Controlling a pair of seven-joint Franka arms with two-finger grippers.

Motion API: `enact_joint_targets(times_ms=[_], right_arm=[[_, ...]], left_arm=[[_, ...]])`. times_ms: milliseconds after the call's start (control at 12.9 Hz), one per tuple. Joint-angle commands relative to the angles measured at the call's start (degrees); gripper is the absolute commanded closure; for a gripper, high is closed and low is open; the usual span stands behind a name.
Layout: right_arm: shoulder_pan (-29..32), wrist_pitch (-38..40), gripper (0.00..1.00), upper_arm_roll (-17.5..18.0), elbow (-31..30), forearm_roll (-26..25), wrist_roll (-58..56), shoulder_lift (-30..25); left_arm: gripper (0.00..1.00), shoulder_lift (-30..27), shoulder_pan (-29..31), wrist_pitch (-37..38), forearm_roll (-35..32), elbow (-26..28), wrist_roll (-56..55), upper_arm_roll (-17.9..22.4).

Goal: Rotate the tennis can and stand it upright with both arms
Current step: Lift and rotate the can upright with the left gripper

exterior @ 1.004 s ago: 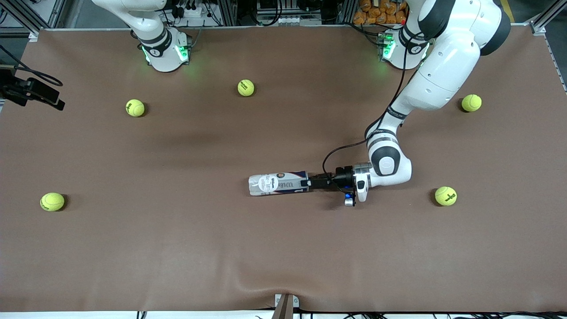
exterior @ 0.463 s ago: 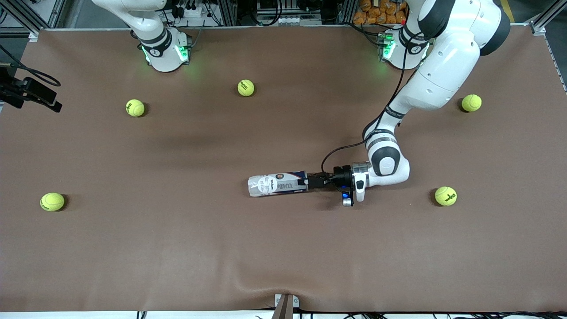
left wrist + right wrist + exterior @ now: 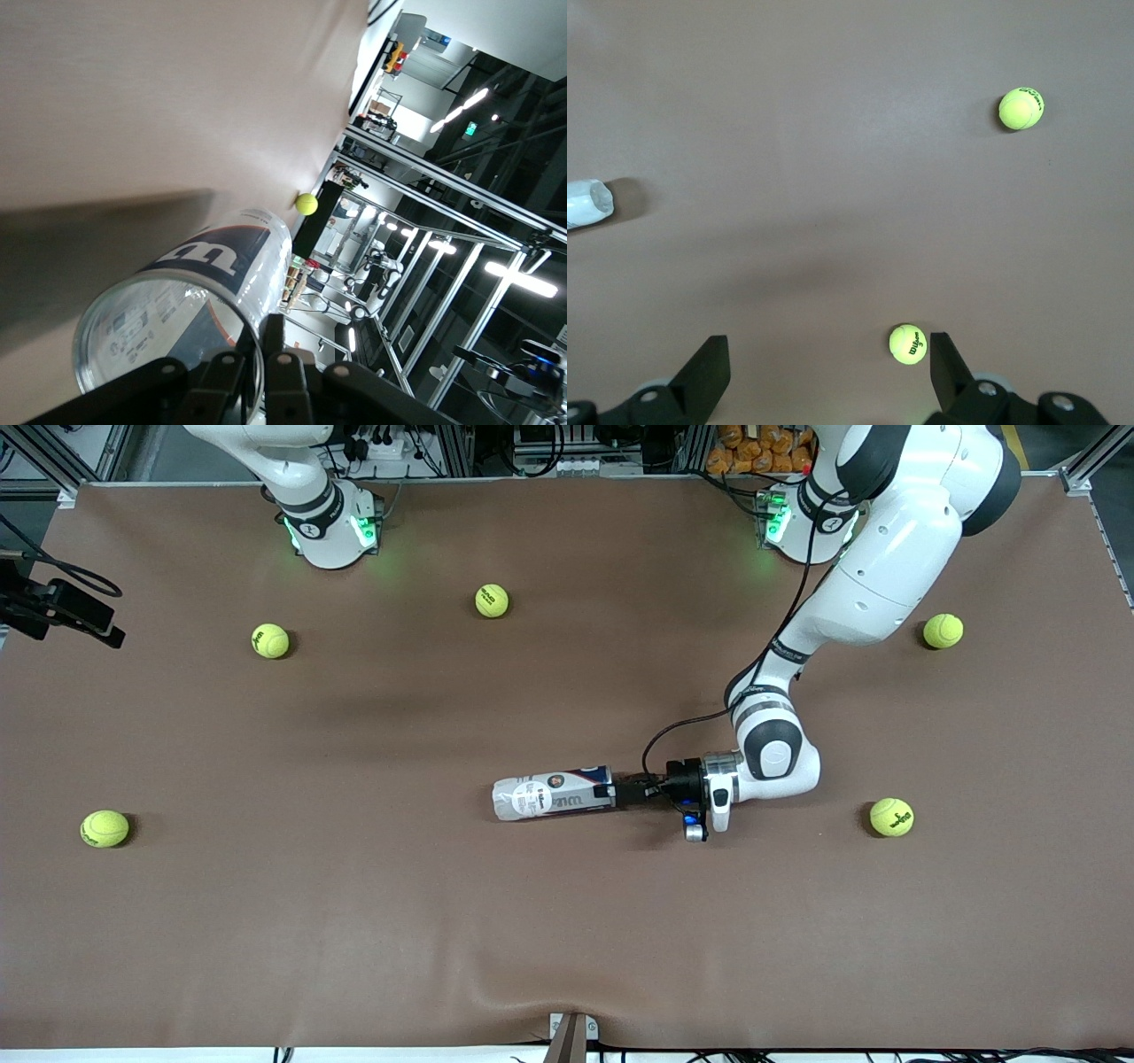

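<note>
The tennis can (image 3: 554, 794) is held on its side just over the brown mat near the table's middle, its clear closed end toward the right arm's end. My left gripper (image 3: 625, 790) is low at the can's open end and shut on its silver rim. In the left wrist view the can (image 3: 190, 292) runs away from the gripper (image 3: 262, 359), with the rim pinched between the two fingers. My right gripper (image 3: 828, 376) is open and empty, high over the mat; its wrist view shows the can's clear end (image 3: 585, 204) at one edge.
Several yellow-green tennis balls lie on the mat: one (image 3: 891, 817) near the left arm's elbow, one (image 3: 943, 631) by its upper arm, others (image 3: 492, 600), (image 3: 270, 640), (image 3: 104, 828). A black device (image 3: 66, 611) juts in at the right arm's end.
The left gripper has shifted a little toward the right arm's end with the can. The can's clear end has swung slightly nearer the front camera. The black device has shifted slightly.
</note>
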State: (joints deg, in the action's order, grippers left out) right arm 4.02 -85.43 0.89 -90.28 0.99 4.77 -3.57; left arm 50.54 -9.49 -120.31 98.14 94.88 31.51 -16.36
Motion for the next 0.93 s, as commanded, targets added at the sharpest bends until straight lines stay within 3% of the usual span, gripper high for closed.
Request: enact_joint_targets(times_ms=[0,309,463,850], right_arm=[[0.38,-0.09,0.0,0.87,0.19,-0.2,0.77,-0.03],[-0.59,-0.18,0.0,0.87,0.19,-0.46,0.77,0.23],[-0.59,-0.18,0.0,0.87,0.28,-0.46,0.77,0.23],[-0.68,-0.18,0.0,0.87,0.28,-0.46,0.77,0.23]], left_arm=[[1.0,-2.55,0.17,0.08,1.53,-0.31,-1.01,-0.43],[1.0,-6.85,-0.27,-1.07,-0.13,-2.07,-11.53,0.19],[1.0,-7.12,-0.36,-2.9,-2.41,-5.66,-19.34,0.01],[1.0,-9.58,-2.99,-6.87,-15.75,-12.43,-43.67,0.1]])
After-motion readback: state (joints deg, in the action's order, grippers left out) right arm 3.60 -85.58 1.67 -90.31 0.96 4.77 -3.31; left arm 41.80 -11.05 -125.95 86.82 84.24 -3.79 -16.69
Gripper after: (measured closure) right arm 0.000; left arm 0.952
